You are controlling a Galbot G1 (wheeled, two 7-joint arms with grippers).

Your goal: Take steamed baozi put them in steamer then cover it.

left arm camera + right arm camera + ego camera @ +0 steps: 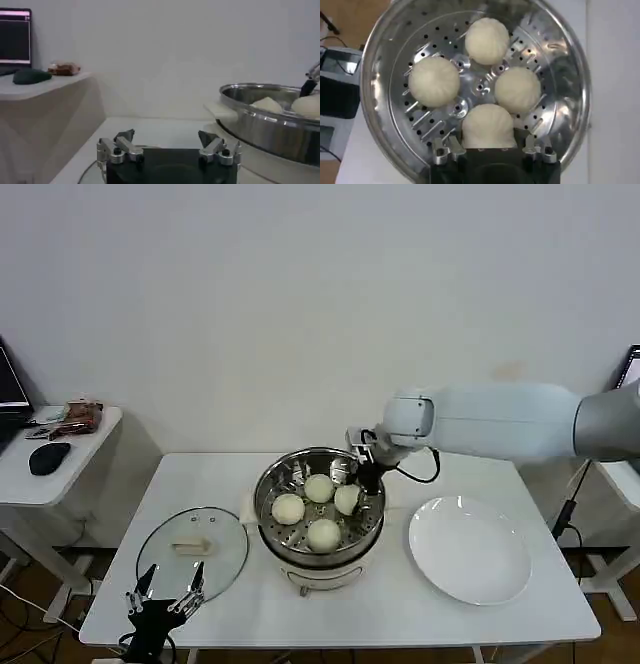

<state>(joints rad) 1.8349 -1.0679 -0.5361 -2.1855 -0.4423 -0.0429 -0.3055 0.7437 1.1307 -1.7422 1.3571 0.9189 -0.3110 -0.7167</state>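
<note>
The shiny steamer (276, 484) stands mid-table with several creamy-white baozi on its perforated tray (415, 112). My right gripper (362, 471) hangs over the pot's far right rim. In the right wrist view it (488, 145) is open, its fingers (445, 149) standing either side of the nearest baozi (488, 125), which rests on the tray. Other baozi (434, 81) (487, 40) lie beyond it. The glass cover (192, 549) lies flat on the table, left of the steamer. My left gripper (165, 592) waits open at the cover's near edge, nothing between its fingertips (167, 141).
A flat white plate (468, 549) lies right of the steamer. A small side table (60, 446) with a mouse and packets stands at the far left. A white wall is behind the table. The steamer's wall (270, 132) rises close beside the left gripper.
</note>
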